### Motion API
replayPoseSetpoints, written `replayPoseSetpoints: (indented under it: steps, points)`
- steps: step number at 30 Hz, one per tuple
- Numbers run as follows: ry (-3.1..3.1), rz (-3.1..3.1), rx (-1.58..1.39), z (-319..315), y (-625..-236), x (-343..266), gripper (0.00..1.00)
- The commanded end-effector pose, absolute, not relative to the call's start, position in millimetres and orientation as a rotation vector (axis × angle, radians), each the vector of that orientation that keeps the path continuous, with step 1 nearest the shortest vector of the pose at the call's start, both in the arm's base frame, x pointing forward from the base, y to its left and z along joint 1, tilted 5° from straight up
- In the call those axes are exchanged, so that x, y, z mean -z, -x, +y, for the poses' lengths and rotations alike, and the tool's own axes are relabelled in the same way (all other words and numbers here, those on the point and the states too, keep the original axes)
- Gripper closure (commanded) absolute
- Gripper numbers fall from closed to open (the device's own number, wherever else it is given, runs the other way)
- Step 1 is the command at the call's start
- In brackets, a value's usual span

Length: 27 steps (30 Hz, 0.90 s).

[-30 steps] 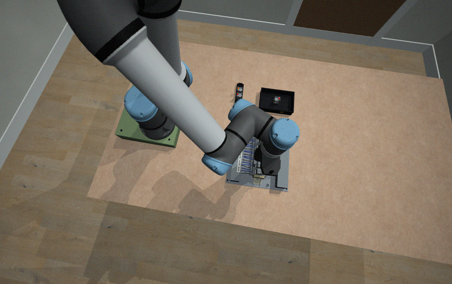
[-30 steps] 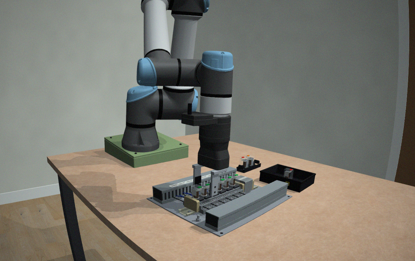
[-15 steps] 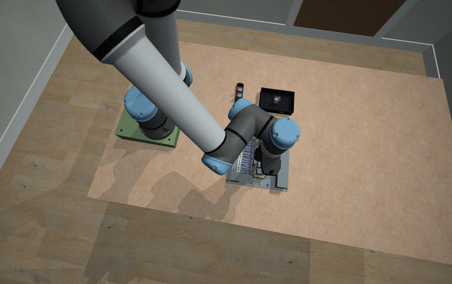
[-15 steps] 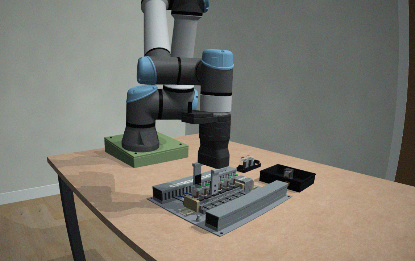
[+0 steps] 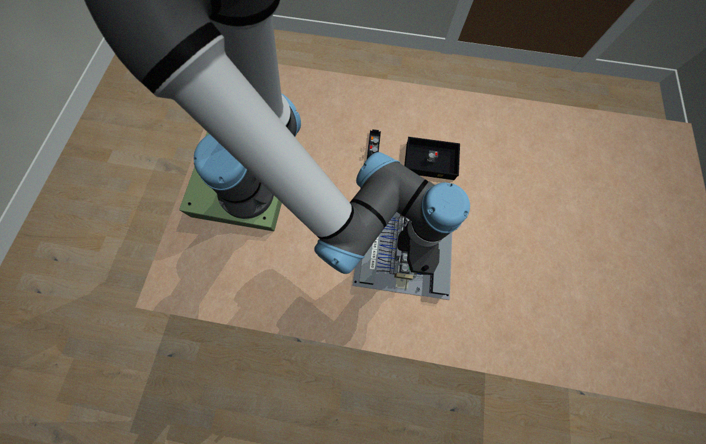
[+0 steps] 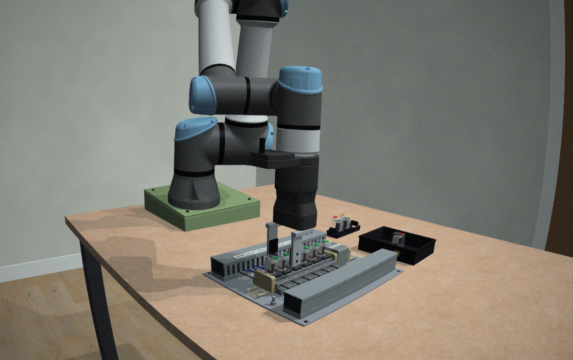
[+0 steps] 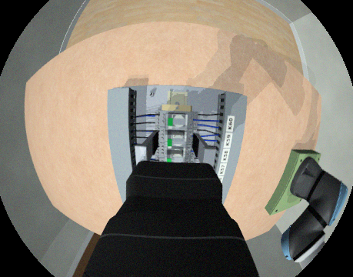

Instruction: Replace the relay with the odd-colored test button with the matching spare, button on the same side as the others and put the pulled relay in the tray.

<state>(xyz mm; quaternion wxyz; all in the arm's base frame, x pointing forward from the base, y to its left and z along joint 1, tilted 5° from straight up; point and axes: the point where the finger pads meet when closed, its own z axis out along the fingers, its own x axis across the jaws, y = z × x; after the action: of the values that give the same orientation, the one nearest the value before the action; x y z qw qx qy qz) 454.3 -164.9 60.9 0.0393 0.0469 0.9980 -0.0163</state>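
My gripper (image 6: 284,258) (image 7: 175,139) is open, with its fingers low on either side of the relay row. A relay near the third position from the K60 end stands between them, untouched as far as I can see. The visible relays in the row, such as the K60 one (image 7: 179,121), have green buttons, all on one side. Their tops look about level; part of the row is hidden by my gripper. A relay with a red button (image 5: 431,156) (image 6: 397,240) stands in the black tray (image 5: 426,175) (image 6: 371,247). The black spare holder (image 5: 374,131) (image 6: 344,233) bears two relays, one red-buttoned and one orange-buttoned.
A grey wire duct (image 6: 342,277) runs along one side of the row, and a duct with the label strip (image 7: 227,140) along the other. Blue and black wires run beside the sockets. A beige end block (image 6: 264,280) closes the row. The green base block (image 6: 221,217) is behind.
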Motion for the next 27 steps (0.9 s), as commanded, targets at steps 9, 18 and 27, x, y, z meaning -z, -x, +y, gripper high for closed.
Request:
replayPoseSetpoints:
  steps: [9,18,27]
  points:
    - [-0.144,3.058,0.051,-165.0,-454.3,-65.6,0.0]
    - [-0.144,3.058,0.051,-165.0,-454.3,-65.6,0.0]
    - [-0.144,3.058,0.051,-164.8,-454.0,-69.5,0.0]
